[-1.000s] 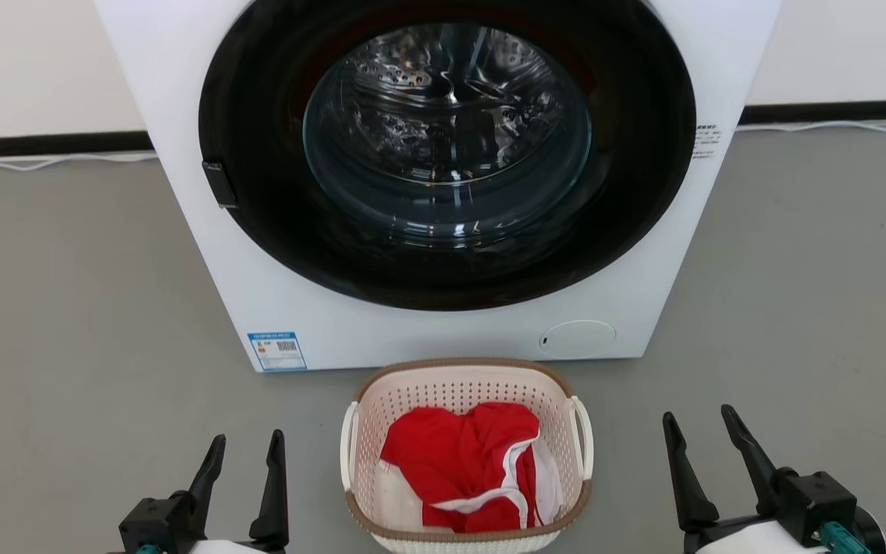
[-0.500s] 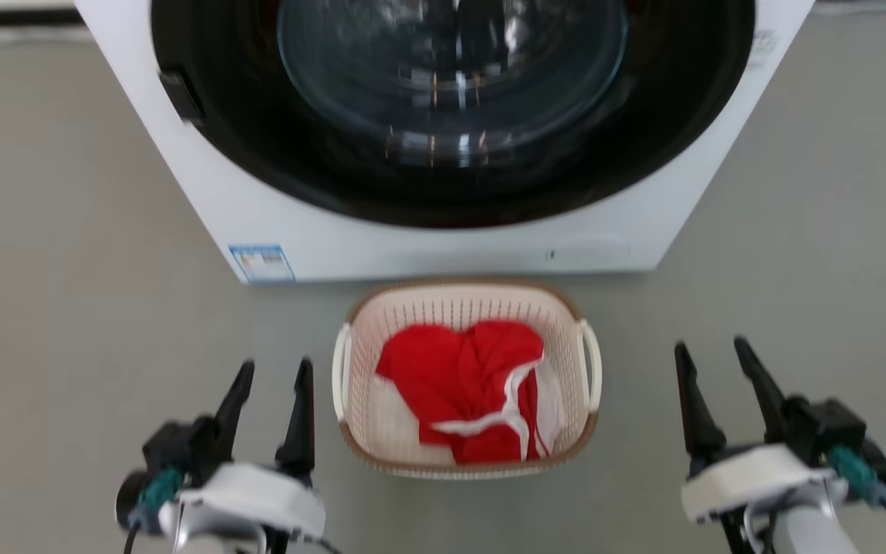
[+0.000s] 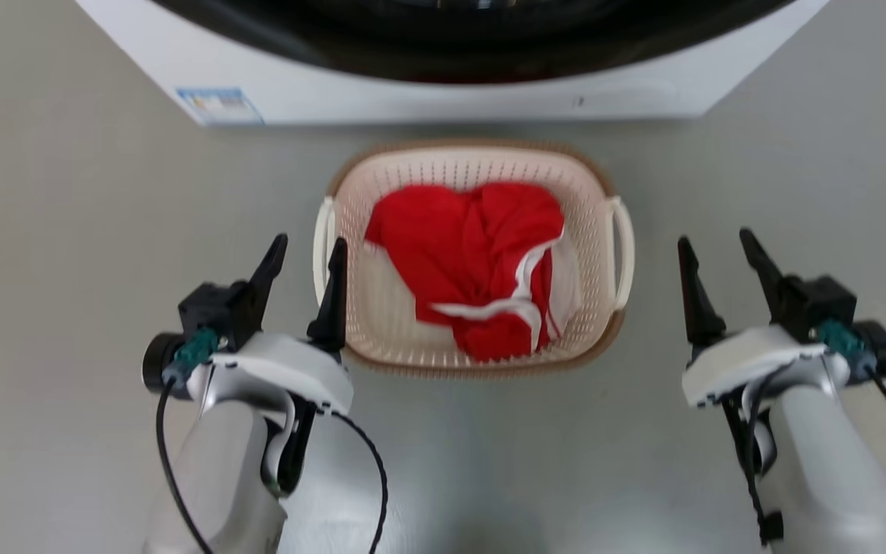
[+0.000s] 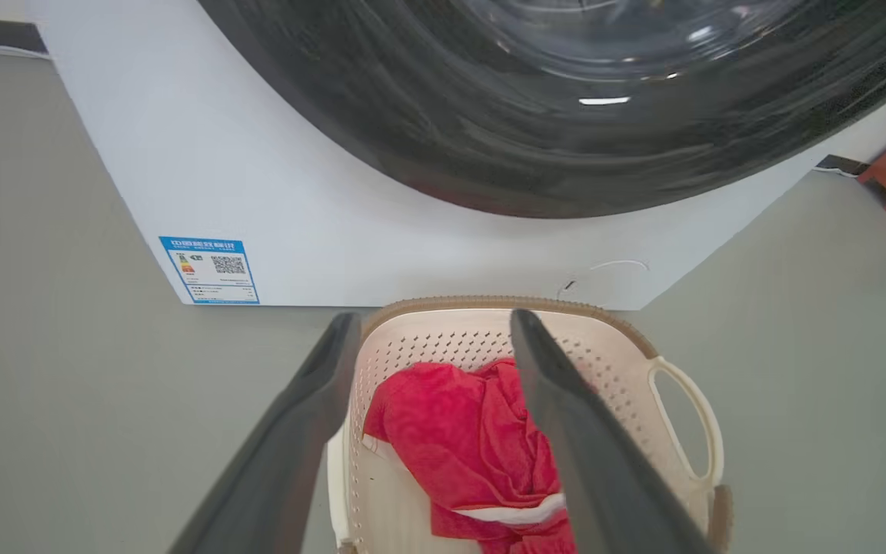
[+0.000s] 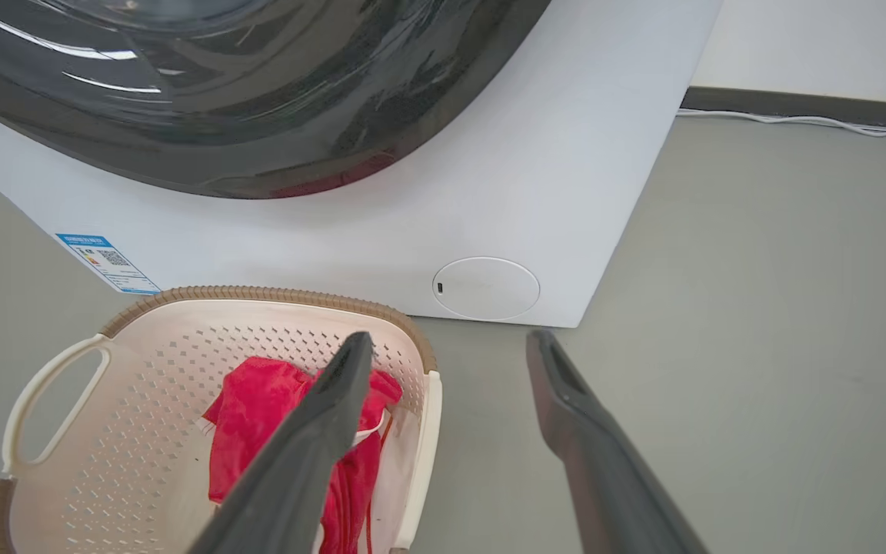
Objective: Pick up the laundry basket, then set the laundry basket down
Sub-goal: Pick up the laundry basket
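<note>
A white washer point(image 3: 412, 96) with a dark round door is seen at the back, standing on a grey floor point(image 3: 66, 231). The basket point(image 3: 593, 231) is set on the floor just in front of the washer, upright, between the two arms. A red garment point(image 3: 474, 254) with white trim is heaped inside it. The left gripper point(image 3: 310, 242) is spread wide and empty; its inner finger is seen over the basket's left handle point(image 3: 324, 238), though contact cannot be told. The right gripper point(image 3: 714, 237) is likewise spread wide and empty, held near the right handle point(image 3: 621, 246) but apart from it.
</note>
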`<state>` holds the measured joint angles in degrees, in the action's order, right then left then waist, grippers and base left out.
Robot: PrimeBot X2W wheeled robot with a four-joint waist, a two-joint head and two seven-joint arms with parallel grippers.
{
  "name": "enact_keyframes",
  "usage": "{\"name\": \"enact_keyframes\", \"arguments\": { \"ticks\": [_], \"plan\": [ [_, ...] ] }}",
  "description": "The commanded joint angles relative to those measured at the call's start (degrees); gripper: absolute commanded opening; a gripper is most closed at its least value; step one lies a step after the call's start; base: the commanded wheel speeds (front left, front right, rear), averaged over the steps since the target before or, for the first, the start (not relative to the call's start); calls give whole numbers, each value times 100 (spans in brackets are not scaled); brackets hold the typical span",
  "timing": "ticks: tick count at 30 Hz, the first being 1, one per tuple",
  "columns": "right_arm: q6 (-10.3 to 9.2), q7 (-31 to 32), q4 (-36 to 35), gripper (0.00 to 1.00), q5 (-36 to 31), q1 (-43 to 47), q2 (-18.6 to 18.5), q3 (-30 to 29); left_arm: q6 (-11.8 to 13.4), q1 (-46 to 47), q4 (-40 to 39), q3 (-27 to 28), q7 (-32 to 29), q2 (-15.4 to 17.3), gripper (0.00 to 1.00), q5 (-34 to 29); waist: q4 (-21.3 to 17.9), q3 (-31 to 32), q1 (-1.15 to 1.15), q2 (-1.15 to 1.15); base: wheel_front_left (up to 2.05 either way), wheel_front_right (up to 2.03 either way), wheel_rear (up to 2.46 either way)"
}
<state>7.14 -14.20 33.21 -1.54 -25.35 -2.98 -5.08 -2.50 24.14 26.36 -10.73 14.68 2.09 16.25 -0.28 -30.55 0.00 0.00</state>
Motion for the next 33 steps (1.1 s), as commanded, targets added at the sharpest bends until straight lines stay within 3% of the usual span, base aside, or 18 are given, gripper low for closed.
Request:
{"name": "enact_keyframes", "arguments": {
  "ticks": [1, 10, 21, 33],
  "plan": [
    [35, -80, -30, 100, -53, -94, 10, 114, 65, 125, -34, 125, 32, 78, 100, 5, 38, -428, 0, 0, 0, 0, 0],
    [35, -80, 646, 100, -343, -926, 11, 20, 230, 911, 638, 142, 32, 78, 100, -2, -28, -1237, 0, 0, 0, 0, 0],
    [35, -80, 571, 100, -335, -1213, 11, 135, 337, 1556, 1148, 351, 32, 78, 100, -182, -41, -1971, 0, 0, 0, 0, 0],
    [35, -80, 636, 100, -270, -1455, 11, 278, 215, 1839, 1308, 325, 32, 78, 100, -231, 16, -2432, 0, 0, 0, 0, 0]
  ]
}}
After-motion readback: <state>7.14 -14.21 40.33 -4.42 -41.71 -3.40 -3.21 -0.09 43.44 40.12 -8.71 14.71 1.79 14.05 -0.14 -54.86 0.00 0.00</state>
